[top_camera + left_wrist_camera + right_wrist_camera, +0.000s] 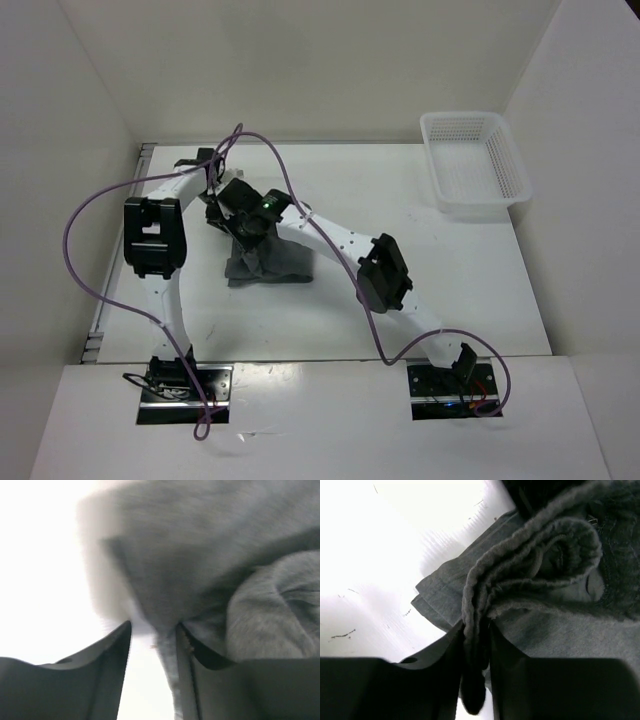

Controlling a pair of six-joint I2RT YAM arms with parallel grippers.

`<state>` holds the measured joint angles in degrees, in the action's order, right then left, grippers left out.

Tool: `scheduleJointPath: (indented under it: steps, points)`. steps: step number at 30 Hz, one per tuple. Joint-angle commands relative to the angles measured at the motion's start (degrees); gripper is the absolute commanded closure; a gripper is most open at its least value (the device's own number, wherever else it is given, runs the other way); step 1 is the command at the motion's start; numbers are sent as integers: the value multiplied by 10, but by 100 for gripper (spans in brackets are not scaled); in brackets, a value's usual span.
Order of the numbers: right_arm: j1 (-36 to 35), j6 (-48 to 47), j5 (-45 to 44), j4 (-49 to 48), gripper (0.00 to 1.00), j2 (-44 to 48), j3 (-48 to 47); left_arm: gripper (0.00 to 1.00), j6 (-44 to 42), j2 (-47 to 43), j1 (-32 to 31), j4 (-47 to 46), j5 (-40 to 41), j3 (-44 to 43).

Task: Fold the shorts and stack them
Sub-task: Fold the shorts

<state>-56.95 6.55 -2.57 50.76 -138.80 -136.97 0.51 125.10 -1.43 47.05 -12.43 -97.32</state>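
Observation:
The dark grey shorts [283, 266] lie bunched on the white table, left of centre. Both grippers meet over their far left part. My right gripper [476, 628] is shut on a thick, rolled fold of the shorts [535, 565], and the fabric hangs down between its fingers. My left gripper [154, 628] stands open just beside it. A thin edge of the shorts [200, 555] rests against its right finger [186, 650], and a bright gap separates that edge from the other finger. In the top view the left gripper [222, 214] sits just behind the right gripper [248, 238].
A white mesh basket [497, 170] stands at the table's far right corner. Purple cables loop over both arms. White walls close in the table on the left, back and right.

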Motion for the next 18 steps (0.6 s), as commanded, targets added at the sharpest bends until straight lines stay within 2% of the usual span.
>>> scheduleJointPath:
  steps: [1, 2, 8, 9, 10, 14, 17, 18]
  points:
    - [3, 15, 25, -13, 68, -13, -28, 50, -5, -22, 37, -27, 59, -16]
    - [3, 15, 25, -13, 65, -13, -34, 45, -5, -29, 44, -21, 59, -24]
    - [3, 27, 58, -20, 49, 0, -61, 39, -5, -60, 78, -16, 59, -53]
    - [9, 27, 68, -25, 40, 8, -61, 39, -5, -60, 78, -16, 59, -62]
    - [9, 27, 78, -30, 37, 17, -76, 37, -5, -60, 78, -16, 59, -72]
    - [14, 39, 156, -42, 32, 53, -89, 37, -5, -55, 78, 3, 45, -96]
    - [26, 45, 151, -92, 32, 122, -25, 36, -5, -70, 78, 16, 0, -103]
    - [26, 45, 138, -141, 30, 149, 57, 35, -5, -75, 78, 16, -15, -98]
